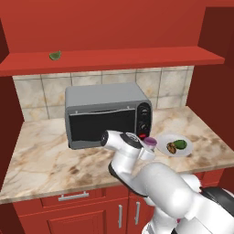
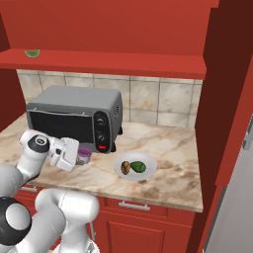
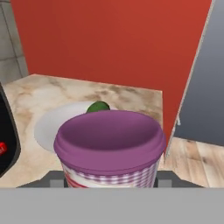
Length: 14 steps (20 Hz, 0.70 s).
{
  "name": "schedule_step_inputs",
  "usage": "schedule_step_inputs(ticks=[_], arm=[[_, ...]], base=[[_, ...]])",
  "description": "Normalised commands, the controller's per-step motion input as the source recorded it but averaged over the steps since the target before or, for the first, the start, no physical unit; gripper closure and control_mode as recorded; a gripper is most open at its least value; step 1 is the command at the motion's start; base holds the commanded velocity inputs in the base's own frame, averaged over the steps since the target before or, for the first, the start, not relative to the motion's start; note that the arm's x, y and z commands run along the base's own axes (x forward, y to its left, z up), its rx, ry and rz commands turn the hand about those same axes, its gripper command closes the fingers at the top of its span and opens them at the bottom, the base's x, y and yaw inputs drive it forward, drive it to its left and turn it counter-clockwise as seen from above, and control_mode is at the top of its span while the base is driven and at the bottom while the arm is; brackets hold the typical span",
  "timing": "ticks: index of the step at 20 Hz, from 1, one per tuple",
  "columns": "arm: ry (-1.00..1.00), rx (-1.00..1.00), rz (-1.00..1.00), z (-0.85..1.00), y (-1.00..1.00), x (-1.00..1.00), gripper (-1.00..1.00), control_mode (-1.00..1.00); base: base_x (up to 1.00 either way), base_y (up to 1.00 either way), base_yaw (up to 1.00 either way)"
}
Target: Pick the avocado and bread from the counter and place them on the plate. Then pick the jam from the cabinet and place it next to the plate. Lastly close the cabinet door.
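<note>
Two snacks, avocado (image 2: 139,167) and bread (image 2: 126,168), sit on the plate (image 2: 148,159); jaws clamp the jam (image 2: 84,155) above the marble tabletop (image 2: 168,143).

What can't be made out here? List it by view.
- Hand view: the jam hides the bread; just the top of the avocado peeks over it on the plate.
- Left base view: the arm covers most of the jam, so the grip itself and whether it rests on the counter stay unclear.
- Right base view: the cabinet doors are cut off by the edges.
</note>
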Motion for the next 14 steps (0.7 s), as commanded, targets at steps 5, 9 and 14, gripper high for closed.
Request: schedule_step_inputs(ticks=[5, 9, 14], arm=[[0.00, 0.03, 0.00, -0.14, 0.00, 0.14, 1.00, -1.00], [0.00, 0.04, 0.00, -0.11, 0.00, 0.00, 1.00, -1.00], [0.00, 0.04, 0.00, -0.14, -0.03, 0.00, 1.00, -1.00]], base=[[0.00, 0.00, 0.00], [0.00, 0.00, 0.00], [0.00, 0.00, 0.00]])
